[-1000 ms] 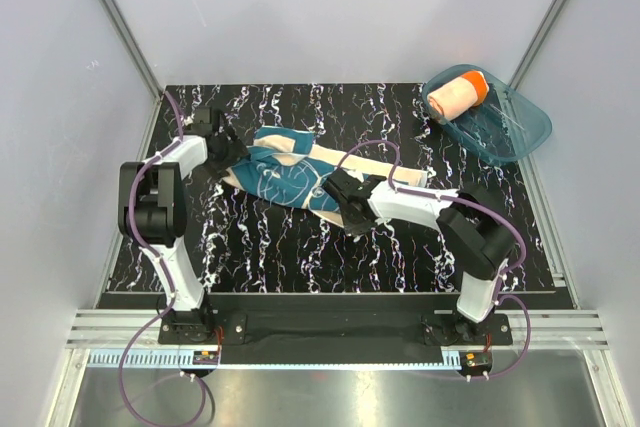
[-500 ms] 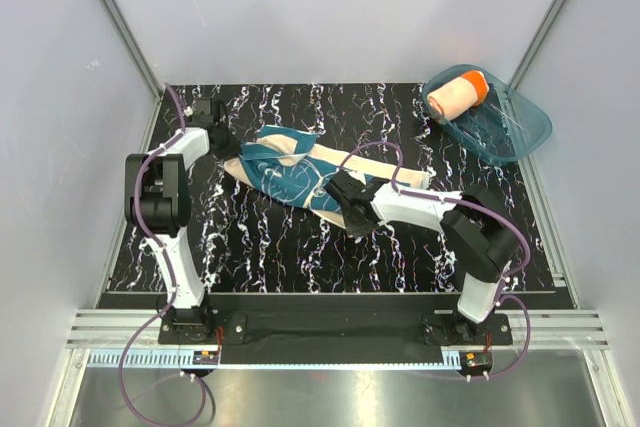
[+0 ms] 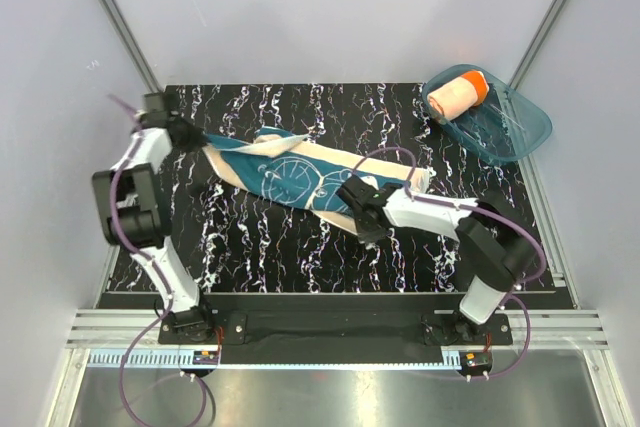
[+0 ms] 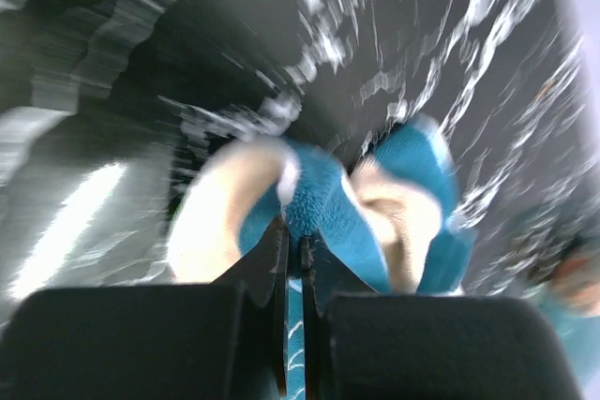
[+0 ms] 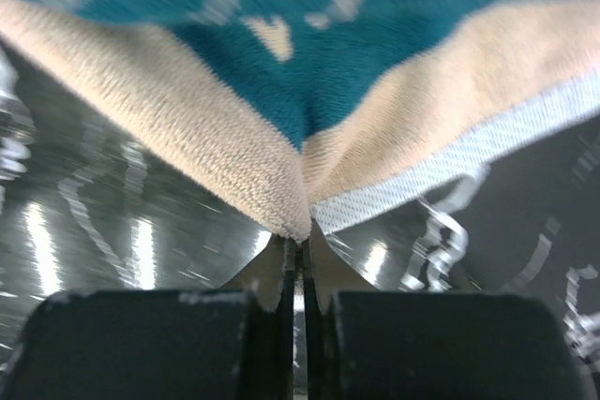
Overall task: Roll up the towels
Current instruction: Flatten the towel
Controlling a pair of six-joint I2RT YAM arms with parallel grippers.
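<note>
The teal towel point(image 3: 290, 175) lay across the middle of the table point(image 3: 300, 257), drawn out in a long slanting band from the far left towards the right and not yet rolled. Its far-left corner was caught in the left jaws, which were closed tight on a bunched fold of blue and cream cloth. The near long edge, right of its middle, was nipped in the right jaws, closed on a cream fold low over the table.

The step in hand looked like the spreading-out: the cloth held between two grips so that it could be laid flat before any rolling. The next move would call for setting it down smooth and letting go. One short end would then be taken and turned over on itself, evenly across the width. The band looked creased along its length, so the roll might run skew.

The orange towel point(image 3: 455, 94) sat already rolled inside the translucent tub point(image 3: 515, 137) at the far right corner, well apart and out of the way. The right arm point(image 3: 430, 212) lay just beside the towel's right end, and its purple cable point(image 3: 380, 152) looped over the cloth there. Both could foul a roll coming from that side.
</note>
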